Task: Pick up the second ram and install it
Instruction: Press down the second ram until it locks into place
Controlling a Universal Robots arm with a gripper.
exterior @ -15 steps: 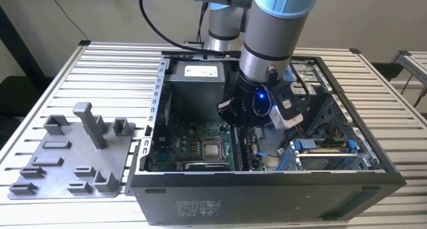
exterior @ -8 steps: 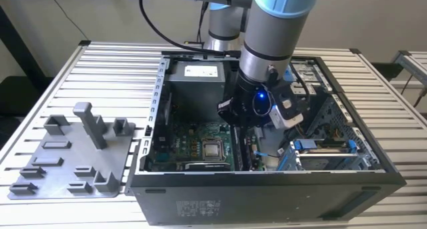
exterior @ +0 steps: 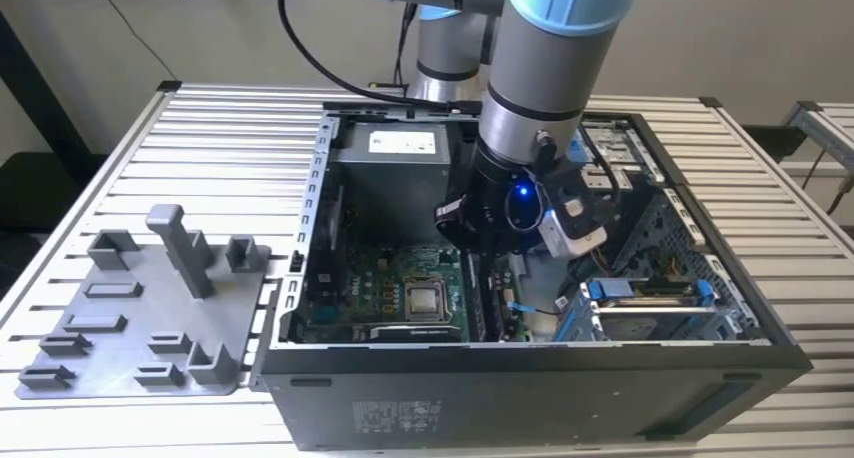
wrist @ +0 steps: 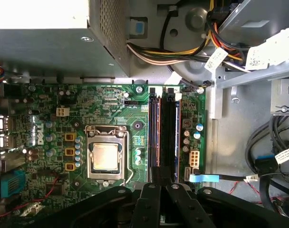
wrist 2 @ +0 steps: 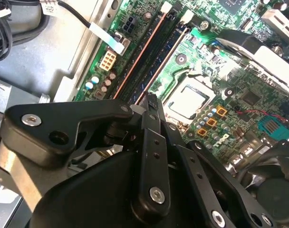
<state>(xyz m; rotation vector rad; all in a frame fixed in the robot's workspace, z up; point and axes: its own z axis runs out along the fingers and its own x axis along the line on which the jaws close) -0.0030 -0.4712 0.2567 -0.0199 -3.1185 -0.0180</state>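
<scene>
Power supply (exterior: 387,153) and drive cage (exterior: 654,303) flank the motherboard (exterior: 387,278).

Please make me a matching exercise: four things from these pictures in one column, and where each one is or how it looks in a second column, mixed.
Things:
1. gray tray
2. gripper
3. processor
4. power supply

Descriptions:
A. silver square in a socket on the green motherboard
B. gray metal box with a white label, inside the computer case
C. over the long black memory slots
D. on the slatted table, outside the case, at the exterior view's left

Pairs: 1-D, 2-C, 3-A, 4-B
</scene>
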